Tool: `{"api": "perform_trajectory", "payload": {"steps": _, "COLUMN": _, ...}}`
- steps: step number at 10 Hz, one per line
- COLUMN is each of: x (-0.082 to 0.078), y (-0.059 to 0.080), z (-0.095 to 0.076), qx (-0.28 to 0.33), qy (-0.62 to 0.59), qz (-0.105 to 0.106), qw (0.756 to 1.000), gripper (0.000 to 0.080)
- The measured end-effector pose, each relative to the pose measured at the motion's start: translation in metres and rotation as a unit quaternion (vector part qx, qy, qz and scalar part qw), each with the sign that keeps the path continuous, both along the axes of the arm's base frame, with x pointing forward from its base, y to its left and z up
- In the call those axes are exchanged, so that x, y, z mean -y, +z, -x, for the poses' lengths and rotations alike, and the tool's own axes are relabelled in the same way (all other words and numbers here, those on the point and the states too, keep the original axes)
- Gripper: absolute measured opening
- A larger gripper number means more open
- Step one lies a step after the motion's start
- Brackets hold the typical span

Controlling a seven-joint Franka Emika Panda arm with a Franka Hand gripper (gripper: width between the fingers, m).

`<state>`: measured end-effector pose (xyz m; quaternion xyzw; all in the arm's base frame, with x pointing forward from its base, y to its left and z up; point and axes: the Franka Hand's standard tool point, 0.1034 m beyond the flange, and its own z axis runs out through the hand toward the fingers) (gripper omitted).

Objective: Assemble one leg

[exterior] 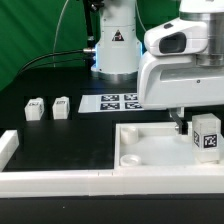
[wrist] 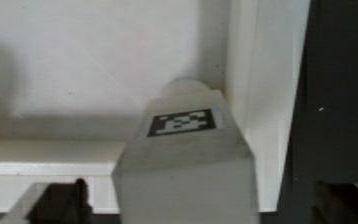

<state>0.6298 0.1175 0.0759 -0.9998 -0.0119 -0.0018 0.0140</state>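
Exterior view. The Panda arm's white wrist housing [exterior: 180,75] hangs over the square tabletop [exterior: 150,150], a tray-like part with a round corner socket [exterior: 131,159]. Below the housing, the gripper [exterior: 203,133] is open, and a tagged leg [exterior: 207,134] stands upright in the tabletop's near corner at the exterior view's right. Two further legs [exterior: 36,108] [exterior: 62,106] stand close together on the black table [exterior: 60,140]. The marker board [exterior: 120,102] lies beyond. White border bars [exterior: 60,180] edge the front.
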Motion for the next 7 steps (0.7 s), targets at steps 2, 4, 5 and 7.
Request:
{"api": "perform_trajectory", "payload": {"steps": 2, "x": 0.0000, "y": 0.0000, "z": 0.0000, "qx": 0.000, "qy": 0.000, "qz": 0.000, "qw": 1.000, "gripper": 0.0377}}
{"api": "perform_trajectory", "payload": {"steps": 4, "x": 0.0004, "y": 0.0001, "z": -0.0001, "qx": 0.000, "qy": -0.008, "qz": 0.000, "qw": 1.000, "gripper": 0.0291}}
{"api": "perform_trajectory", "payload": {"steps": 5, "x": 0.0005, "y": 0.0000, "z": -0.0002, "qx": 0.000, "qy": -0.016, "qz": 0.000, "qw": 1.000, "gripper": 0.0291}}
{"api": "perform_trajectory", "payload": {"steps": 7, "x": 0.0005, "y": 0.0001, "z": -0.0003, "qx": -0.001, "qy": -0.047, "qz": -0.001, "qw": 0.999, "gripper": 0.0291}}
